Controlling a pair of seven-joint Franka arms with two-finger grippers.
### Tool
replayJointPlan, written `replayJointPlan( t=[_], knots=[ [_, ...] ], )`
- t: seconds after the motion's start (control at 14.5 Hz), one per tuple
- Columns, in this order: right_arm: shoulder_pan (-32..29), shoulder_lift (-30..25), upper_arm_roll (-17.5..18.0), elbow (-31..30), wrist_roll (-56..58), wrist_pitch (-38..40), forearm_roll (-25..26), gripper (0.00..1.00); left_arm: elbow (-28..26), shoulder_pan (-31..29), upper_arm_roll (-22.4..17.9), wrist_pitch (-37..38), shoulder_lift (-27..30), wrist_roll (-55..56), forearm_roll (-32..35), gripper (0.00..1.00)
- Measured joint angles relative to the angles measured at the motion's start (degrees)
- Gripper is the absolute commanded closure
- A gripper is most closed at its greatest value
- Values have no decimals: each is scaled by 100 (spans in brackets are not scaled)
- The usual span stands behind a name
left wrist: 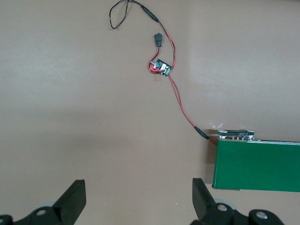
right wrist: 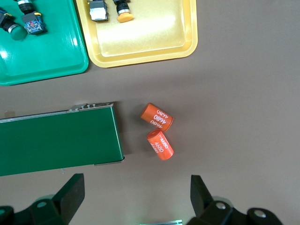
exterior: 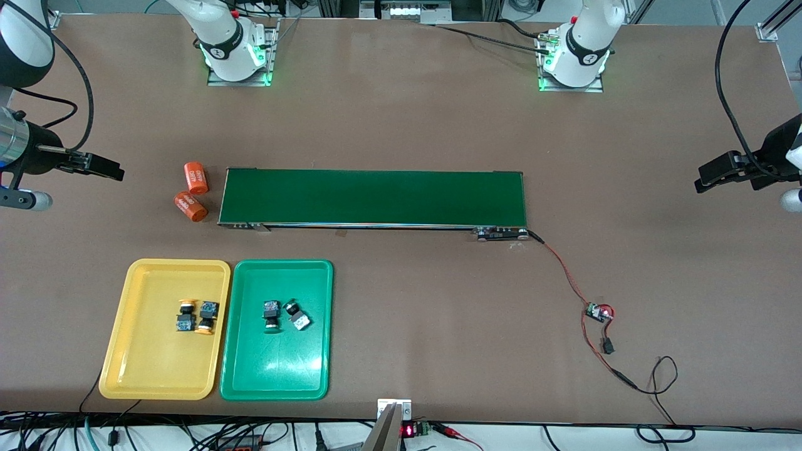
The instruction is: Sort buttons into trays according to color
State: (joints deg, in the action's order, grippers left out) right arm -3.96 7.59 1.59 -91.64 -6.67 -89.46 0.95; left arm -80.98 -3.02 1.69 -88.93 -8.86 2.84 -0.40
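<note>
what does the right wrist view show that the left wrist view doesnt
Only the right wrist view shows the two orange cylinders, the yellow tray with yellow-capped buttons, and the green tray with green-capped buttons. It also shows the right gripper, open over bare table beside the cylinders.

Only the left wrist view shows the small circuit board with its red and black wires, and the left gripper, open over bare table.

Both show the brown table and one end of the green conveyor belt.

Yellow tray [exterior: 119,351], green tray [exterior: 313,363], orange cylinders [exterior: 195,178].
</note>
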Motion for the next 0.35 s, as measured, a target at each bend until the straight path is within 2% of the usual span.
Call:
replayJointPlan(
  t=[0.35],
  knots=[
    [70,6,28,51,40,-26,-4,0,0,18,13,0,13,0,0,0]
  ],
)
